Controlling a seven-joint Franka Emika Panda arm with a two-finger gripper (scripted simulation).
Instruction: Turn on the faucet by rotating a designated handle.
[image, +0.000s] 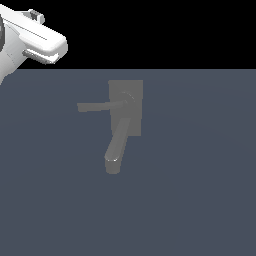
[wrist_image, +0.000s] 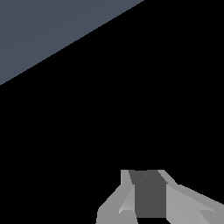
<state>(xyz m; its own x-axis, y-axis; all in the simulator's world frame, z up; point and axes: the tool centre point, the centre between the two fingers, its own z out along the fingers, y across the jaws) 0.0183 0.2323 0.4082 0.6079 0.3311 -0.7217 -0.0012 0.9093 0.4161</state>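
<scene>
Your faucet (image: 125, 117) lies on a slate-grey floor (image: 200, 200) under black void; gripper (wrist_image: 148, 197) well away, jaw state indiscernible

A flat slate-blue floor (image: 200, 190) fills the lower part of the exterior view and ends in a straight edge against black. The grey faucet (image: 125, 112) sits directly on it: a rectangular back plate, a thick spout running toward the camera, and a thin handle (image: 100, 106) pointing to the exterior view's left. The wrist view shows a bare corner of the floor.
</scene>
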